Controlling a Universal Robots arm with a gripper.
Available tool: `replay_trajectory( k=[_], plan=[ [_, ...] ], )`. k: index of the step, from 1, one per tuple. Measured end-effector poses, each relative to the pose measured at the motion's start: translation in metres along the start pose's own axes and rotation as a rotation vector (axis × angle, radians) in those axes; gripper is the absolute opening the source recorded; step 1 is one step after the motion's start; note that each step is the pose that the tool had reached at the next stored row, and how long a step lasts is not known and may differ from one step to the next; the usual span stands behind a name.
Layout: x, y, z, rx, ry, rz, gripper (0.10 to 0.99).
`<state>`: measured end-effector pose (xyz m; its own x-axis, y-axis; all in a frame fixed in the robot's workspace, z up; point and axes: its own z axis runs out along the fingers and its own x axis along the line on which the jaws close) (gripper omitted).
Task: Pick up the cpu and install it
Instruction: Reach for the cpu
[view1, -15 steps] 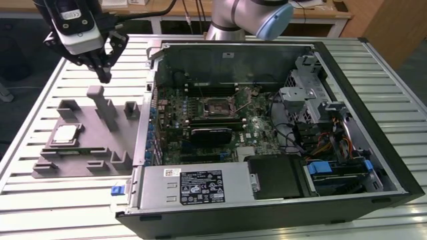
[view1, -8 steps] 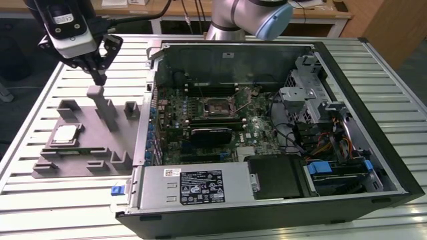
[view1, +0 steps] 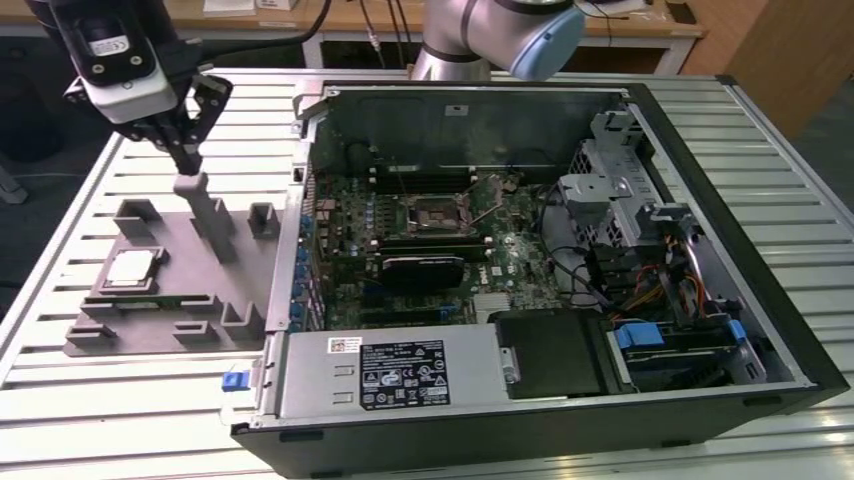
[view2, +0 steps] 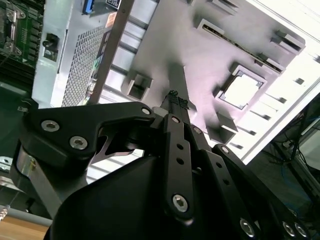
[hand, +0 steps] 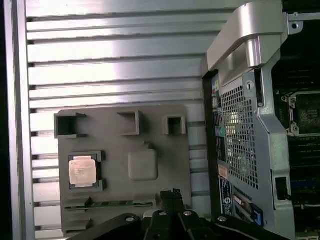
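**Closed hand hangs over the tray's post; cpu lies in its recess**

In the exterior view a grey and blue joint of the arm (view1: 497, 30) shows at the far edge of the desk (view1: 80, 400). The hand (view1: 187, 165) points straight down at the exterior view's upper left. Its black fingers are drawn together to a single tip with nothing between them. That tip stands directly over the upright post (view1: 207, 215) of the grey fixture tray (view1: 174, 312); whether it touches the post's top cannot be told. The cpu (view1: 130, 270) lies flat in a square recess of the tray, to the exterior view's left of the post and apart from the hand. To the exterior view's right of the tray lies the open computer case (view1: 534, 440). The bare socket (view1: 434, 215) sits in the middle of its board, with the black heatsink (view1: 423, 268) just on the near side of it.

In the second wrist view the hand (view2: 175, 102) points away from the camera toward the tray (view2: 200, 55), fingers pressed side by side. The post (view2: 177, 80) runs on just beyond their tip. The cpu (view2: 242, 92) shows as a bright square framed by its recess, off to one side of the tip, with nothing touching it.

In the first wrist view the hand (hand: 170, 196) is likewise clenched and empty, above the slatted desk (hand: 115, 65). The post's rounded square top (hand: 142, 165) lies just past the fingertips on the tray (hand: 115, 150). The cpu (hand: 82, 170) rests silver side up in its recess, on the side of the post away from the case (hand: 240, 130).
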<state>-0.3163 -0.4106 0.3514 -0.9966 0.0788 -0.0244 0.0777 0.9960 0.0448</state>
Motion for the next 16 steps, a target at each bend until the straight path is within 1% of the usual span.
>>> replay_trajectory(
  k=[16],
  plan=[
    [0.0248, -0.0023, 0.0086, 0.000, -0.0001, 0.001, 0.106]
  ],
)
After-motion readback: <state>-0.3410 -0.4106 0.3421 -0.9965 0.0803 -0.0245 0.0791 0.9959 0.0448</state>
